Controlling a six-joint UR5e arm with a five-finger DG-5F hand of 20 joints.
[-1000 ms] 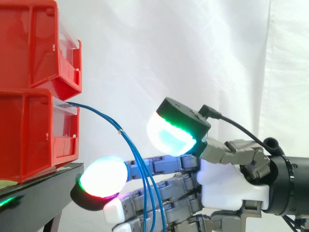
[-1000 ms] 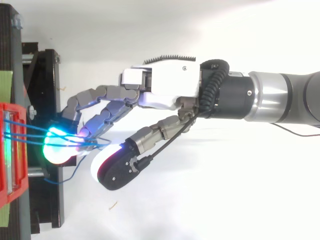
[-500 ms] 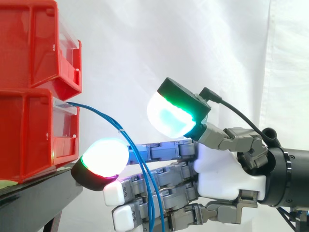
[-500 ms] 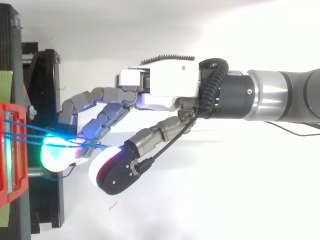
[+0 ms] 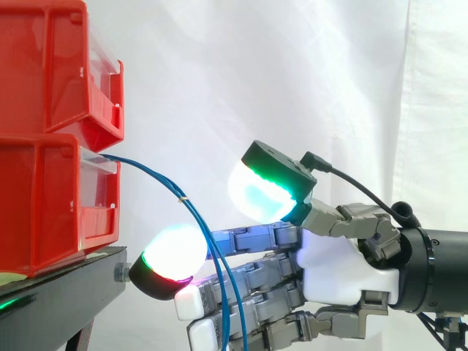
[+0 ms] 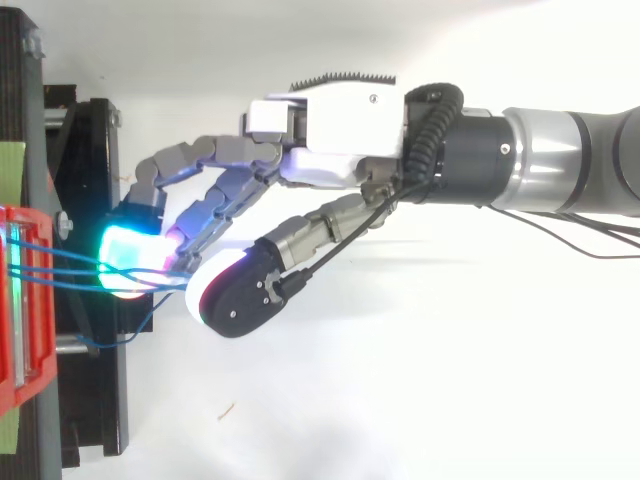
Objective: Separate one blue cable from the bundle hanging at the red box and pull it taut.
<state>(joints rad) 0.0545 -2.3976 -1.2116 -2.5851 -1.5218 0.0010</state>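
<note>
A bundle of thin blue cables (image 5: 157,178) leaves the front of the lower red bin (image 5: 51,197) and arcs down to the right, bound by a small pale tie partway along. My hand (image 5: 336,270) reaches in from the right with its fingers stretched toward the bin, and the cables drop across them. Its thumb is raised above and apart, pad glowing green and white. From above, the cables (image 6: 60,268) run from the bin (image 6: 25,360) to the glowing fingertips (image 6: 125,250) of the hand (image 6: 340,140). One strand loops loosely below them. Nothing is pinched.
A second red bin (image 5: 51,66) sits stacked above the lower one. Both stand on a black stand (image 5: 66,285), whose edge lies just left of the fingertips. A white curtain hangs behind.
The hand rose, then drew back a little to the right, away from the bins, and sank slightly. The thumb lowered toward the fingers. The cables still hang across the fingers.
</note>
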